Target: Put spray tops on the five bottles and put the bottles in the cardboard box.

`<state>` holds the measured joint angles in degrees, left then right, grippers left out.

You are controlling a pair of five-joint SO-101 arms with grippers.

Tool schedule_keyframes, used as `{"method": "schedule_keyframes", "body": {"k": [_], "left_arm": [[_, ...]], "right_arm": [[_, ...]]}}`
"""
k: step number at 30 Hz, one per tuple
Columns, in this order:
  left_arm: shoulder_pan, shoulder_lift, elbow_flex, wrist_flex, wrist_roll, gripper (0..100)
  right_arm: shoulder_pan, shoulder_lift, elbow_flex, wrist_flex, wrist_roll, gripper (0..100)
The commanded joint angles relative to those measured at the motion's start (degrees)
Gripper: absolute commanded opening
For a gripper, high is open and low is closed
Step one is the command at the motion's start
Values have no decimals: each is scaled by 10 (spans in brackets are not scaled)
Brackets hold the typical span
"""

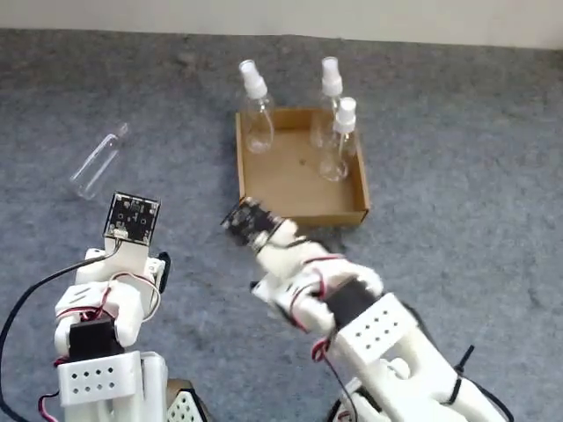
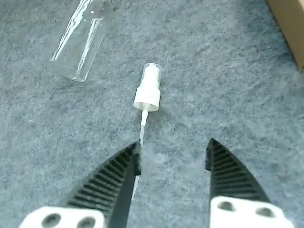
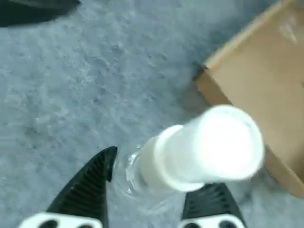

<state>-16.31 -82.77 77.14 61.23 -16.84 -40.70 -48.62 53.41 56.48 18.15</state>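
Starting at my end: the right gripper (image 3: 159, 173) is clamped on the held bottle (image 3: 209, 147). Its jaws sit either side just below the shoulder, the spray head is already on, and it's just beside the near corner of the cardboard box (image 1: 303, 211). The left gripper (image 2: 173, 145) is half open w/ nothing btwn the jaws, low over the loose spray top (image 2: 148, 92). That top lies flat, and its thin dip tube runs back to just beside one jaw. A bit further out the bare bottle (image 2: 80, 40) lies on its side, no top, apart from the loose one.

Handling, my read: the bottles look like thin clear plastic and are prob empty. So they're very light, smooth enough to slip, and likely to dent if I squeeze hard. I'd grip mid-body or under the shoulder, never by the head. The loose top is tiny and stiff at the collar but the tube is flimsy, so I'd pinch the white collar.

Further out, three topped bottles stand in the box: the nearer bottle (image 1: 338, 145), the far-left bottle (image 1: 257, 114) and the far-right bottle (image 1: 327, 105).

The surface is grey felt-like carpet (image 1: 457, 132), which should give decent friction. A pale wall strip (image 1: 396, 13) runs along the far edge.
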Motion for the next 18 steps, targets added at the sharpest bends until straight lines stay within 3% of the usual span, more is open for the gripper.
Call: {"method": "schedule_keyframes", "body": {"k": [1,4,6,10,13,18], "left_arm": [[-7,-2,-27,-12,-1,183],[-5,-2,-26,-12,1,183],[-5,-2,-28,-12,2,183],[2,-1,-31,-12,3,183],[-29,4,-58,-12,20,183],[-102,5,-101,-10,-12,183]], "right_arm": [[82,1,-101,80,46,3],[148,-2,-141,102,69,3],[153,2,-145,102,78,3],[51,5,-110,97,77,3],[-38,29,-76,83,76,3],[-58,193,-83,73,66,3]]}}
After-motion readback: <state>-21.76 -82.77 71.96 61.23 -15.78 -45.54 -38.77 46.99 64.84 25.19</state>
